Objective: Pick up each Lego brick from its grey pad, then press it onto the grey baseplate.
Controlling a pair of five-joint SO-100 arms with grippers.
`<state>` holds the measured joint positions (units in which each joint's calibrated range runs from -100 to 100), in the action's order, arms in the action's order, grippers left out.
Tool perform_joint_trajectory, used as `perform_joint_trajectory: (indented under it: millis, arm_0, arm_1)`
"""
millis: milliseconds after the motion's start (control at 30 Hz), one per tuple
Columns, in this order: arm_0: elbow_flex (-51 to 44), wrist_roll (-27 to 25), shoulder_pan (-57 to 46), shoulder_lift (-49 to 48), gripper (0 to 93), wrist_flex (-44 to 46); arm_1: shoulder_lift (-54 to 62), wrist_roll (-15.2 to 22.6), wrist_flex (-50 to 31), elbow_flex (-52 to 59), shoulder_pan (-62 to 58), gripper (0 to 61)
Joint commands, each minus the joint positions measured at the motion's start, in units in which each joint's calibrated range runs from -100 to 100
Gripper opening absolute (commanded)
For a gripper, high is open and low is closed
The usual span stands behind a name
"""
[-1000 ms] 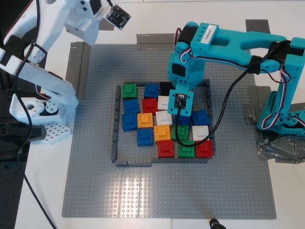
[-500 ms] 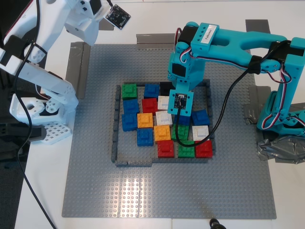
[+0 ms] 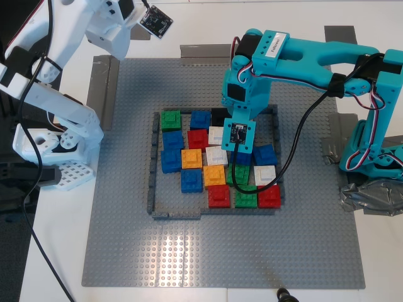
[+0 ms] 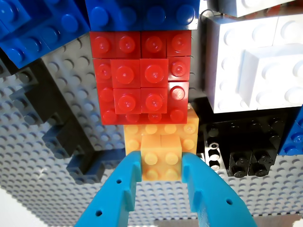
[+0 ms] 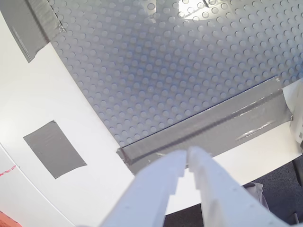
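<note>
Only partly visible: gripped orange brick point(image 4: 162, 158).

Grey tape strips point(image 3: 102, 91) are lying along the plate's edges on the white tabletop point(image 3: 56, 251). I am seeing a dark grey brick frame point(image 3: 152, 165) enclosing red point(image 3: 219, 196), green point(image 3: 170, 119) and white bricks point(image 3: 264, 174). A crumpled tape patch point(image 3: 371, 200) is sitting at the exterior view's right.
</note>
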<state>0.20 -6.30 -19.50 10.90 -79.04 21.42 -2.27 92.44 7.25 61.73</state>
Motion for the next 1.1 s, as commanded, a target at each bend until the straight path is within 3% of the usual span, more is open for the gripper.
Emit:
perform_joint_trajectory:
  millis: [0, 200, 733, 1067]
  arm_0:
    - [-1.3, 0.5, -0.2, -1.1, 11.0, -1.6]
    - [-1.1, 2.0, -0.1, -1.1, 29.2, -2.4]
    - [-5.0, 0.5, -2.7, -1.1, 29.9, -2.5]
    - [-6.6, 0.6, -3.0, -2.7, 29.9, -7.5]
  arm_1:
    - [2.8, -0.7, -2.1, -3.1, -0.1, 0.1]
    - [1.8, -0.7, 0.2, -6.5, -1.8, 0.1]
    - [3.0, 0.1, 0.8, -5.9, -2.8, 0.1]
    - [3.0, 0.0, 0.6, -6.1, -2.9, 0.1]
